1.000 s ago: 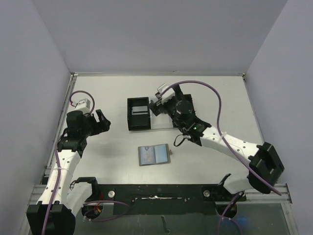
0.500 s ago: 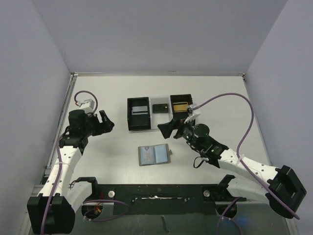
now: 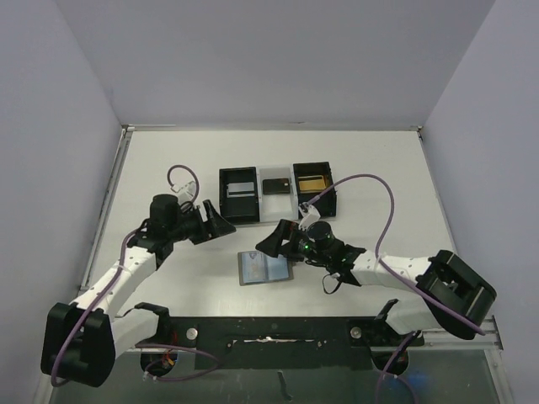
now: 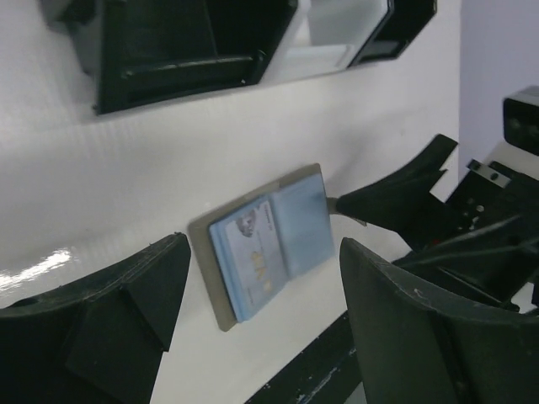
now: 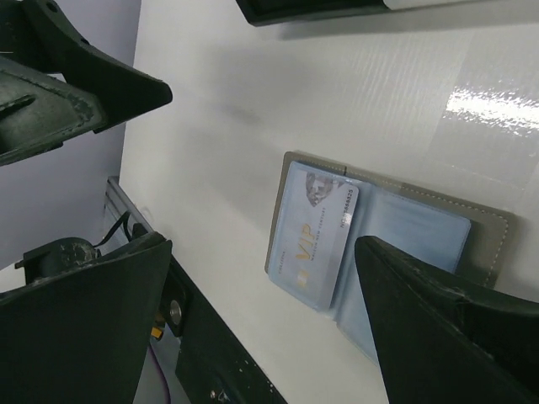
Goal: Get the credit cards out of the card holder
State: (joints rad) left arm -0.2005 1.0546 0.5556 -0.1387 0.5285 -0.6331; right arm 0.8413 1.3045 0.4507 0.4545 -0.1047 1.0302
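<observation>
The card holder (image 3: 266, 268) lies open on the desk (image 3: 379, 168), a credit card (image 5: 316, 244) showing. The left gripper (image 3: 221, 222) and right gripper (image 3: 268, 238) hover beside it near the black tray (image 3: 238, 195), both spread wide and empty.

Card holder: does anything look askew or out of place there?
No. The holder lies open and flat, and the VIP card sits straight in one panel, with an edge along the fold. Nothing looks odd.

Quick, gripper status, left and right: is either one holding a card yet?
Left gripper: open, holding nothing.
Right gripper: open, holding nothing, close by the card holder.
</observation>
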